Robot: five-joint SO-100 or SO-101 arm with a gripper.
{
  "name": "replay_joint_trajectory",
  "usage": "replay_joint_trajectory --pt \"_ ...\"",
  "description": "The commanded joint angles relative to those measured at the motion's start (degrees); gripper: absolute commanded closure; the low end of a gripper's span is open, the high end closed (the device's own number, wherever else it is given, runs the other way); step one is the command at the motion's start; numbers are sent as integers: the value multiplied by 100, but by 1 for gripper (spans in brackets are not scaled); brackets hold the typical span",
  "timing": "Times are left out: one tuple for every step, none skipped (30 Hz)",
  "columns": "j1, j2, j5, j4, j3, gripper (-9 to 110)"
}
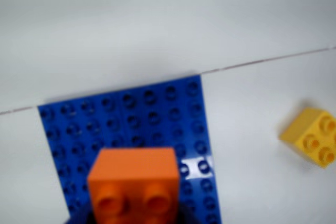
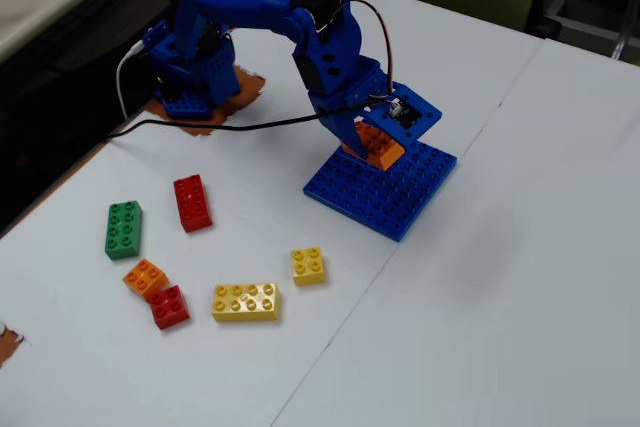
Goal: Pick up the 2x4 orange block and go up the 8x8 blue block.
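Over the blue plate, near its far corner in the fixed view, the gripper holds the orange block, seemingly just above the studs, though contact is hard to judge. If released askew, the block could miss the studs and tip rightward toward the plate's edge.

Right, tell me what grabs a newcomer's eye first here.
The blue arm's tool grips the orange block just over the far corner of the big blue baseplate at the table's centre in the fixed view. Next, loose bricks lie scattered to the left: green, red and a long yellow one among them.
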Motion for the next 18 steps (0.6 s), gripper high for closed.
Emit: replay_joint_trajectory --pt "-44 -9 26 -88 -316 96" --pt "-44 -26 26 -105 -316 96" --pt "-44 -44 18 -105 -316 96" --pt "-44 -44 -9 -105 -316 96" --pt "-35 -35 -26 -88 -316 96" --pt "-35 -26 -26 -88 -316 96" --pt "-35 -18 -26 -79 -316 96" --pt "-44 -9 -26 -70 -316 96" --pt "-53 -9 -26 -62 -316 96" --pt "-62 0 -18 -53 -316 96" --pt "-70 0 -18 -53 -316 96" --pt "-70 0 -9 -70 -316 96" --pt "-70 0 -9 -79 -316 96" --pt "-70 0 -9 -79 -316 96" --pt "-70 9 9 -97 -316 96" --pt "-70 35 18 -97 -316 96" --pt "-62 62 9 -79 -316 96" --pt "-53 105 -18 -62 -272 96"
